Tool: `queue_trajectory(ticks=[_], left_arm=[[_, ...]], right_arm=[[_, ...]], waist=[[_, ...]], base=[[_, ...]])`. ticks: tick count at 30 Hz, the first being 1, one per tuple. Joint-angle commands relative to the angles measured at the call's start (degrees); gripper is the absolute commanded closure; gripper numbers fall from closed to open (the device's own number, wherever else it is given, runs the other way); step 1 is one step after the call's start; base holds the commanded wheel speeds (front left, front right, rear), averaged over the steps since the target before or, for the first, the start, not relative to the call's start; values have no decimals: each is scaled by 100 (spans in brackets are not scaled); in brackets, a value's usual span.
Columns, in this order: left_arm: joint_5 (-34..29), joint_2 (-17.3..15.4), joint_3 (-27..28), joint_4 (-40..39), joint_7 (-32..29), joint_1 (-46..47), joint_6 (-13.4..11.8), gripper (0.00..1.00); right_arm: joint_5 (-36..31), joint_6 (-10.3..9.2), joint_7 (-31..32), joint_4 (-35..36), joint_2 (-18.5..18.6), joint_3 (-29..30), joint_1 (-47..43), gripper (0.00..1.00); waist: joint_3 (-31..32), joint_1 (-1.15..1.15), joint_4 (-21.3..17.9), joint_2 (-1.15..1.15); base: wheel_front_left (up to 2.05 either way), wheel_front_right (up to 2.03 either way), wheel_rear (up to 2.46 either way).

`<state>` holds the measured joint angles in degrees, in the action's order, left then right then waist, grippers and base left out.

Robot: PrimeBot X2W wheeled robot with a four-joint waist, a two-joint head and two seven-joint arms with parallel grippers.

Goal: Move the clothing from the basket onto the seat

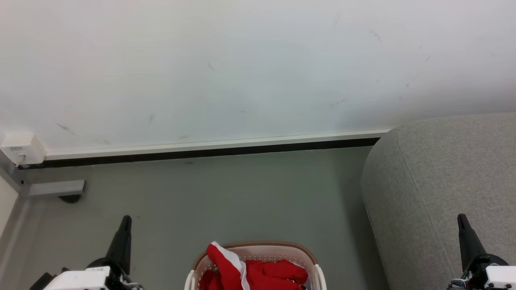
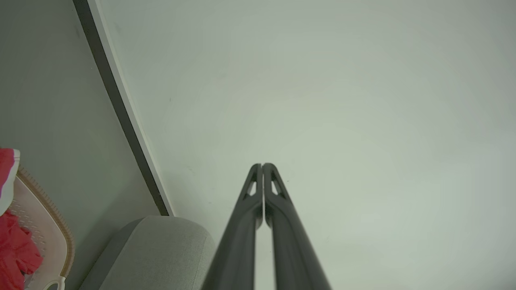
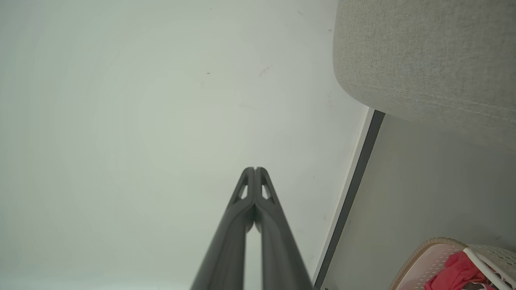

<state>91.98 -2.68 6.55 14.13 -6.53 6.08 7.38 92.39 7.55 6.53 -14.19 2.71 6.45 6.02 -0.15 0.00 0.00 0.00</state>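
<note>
I look down on a grey-green floor (image 1: 225, 193) that runs to a pale, scuffed wall (image 1: 242, 60), with a white and black skirting strip (image 1: 209, 147) along the joint. A small white box (image 1: 22, 148) sits on the wall at far left, with a grey bar (image 1: 56, 187) low down just below it. The basket (image 1: 258, 245) stands on the floor at the bottom middle of my head view. The clothing (image 1: 278, 274) lies inside it, 1 red and white fold rising above the brown rim. The seat (image 1: 443, 177) takes the right side, its rounded edge near the basket but apart from it. Open floor lies between the basket and the skirting strip, and out to the left. My left hand (image 1: 126, 219) hangs over the floor left of the basket, and my right hand (image 1: 462, 218) shows in front of the seat. Both are closed on nothing, the left's 2 fingers (image 2: 282, 225) pressed together, the right's the same
</note>
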Motion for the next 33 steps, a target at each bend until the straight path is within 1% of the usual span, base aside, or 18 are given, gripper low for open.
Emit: queue_trajectory(ticks=[1,28,29,33], left_arm=[[80,-41,5,-18,-20,50,26,100],[80,-42,7,-18,-20,50,26,100],[-5,7,-2,22,6,-8,-1,0],[-39,24,-62,70,92,-68,-5,0]], right_arm=[[3,-13,18,29,35,23,60,100],[3,-13,18,29,35,23,61,100],[-1,1,-6,-23,-5,-5,-10,0],[-52,1,-91,-61,-26,-60,-69,0]], waist=[[0,0,0,0],[0,0,0,0],[0,0,0,0],[0,0,3,0]], base=[[0,0,0],[0,0,0],[0,0,0],[0,0,0]])
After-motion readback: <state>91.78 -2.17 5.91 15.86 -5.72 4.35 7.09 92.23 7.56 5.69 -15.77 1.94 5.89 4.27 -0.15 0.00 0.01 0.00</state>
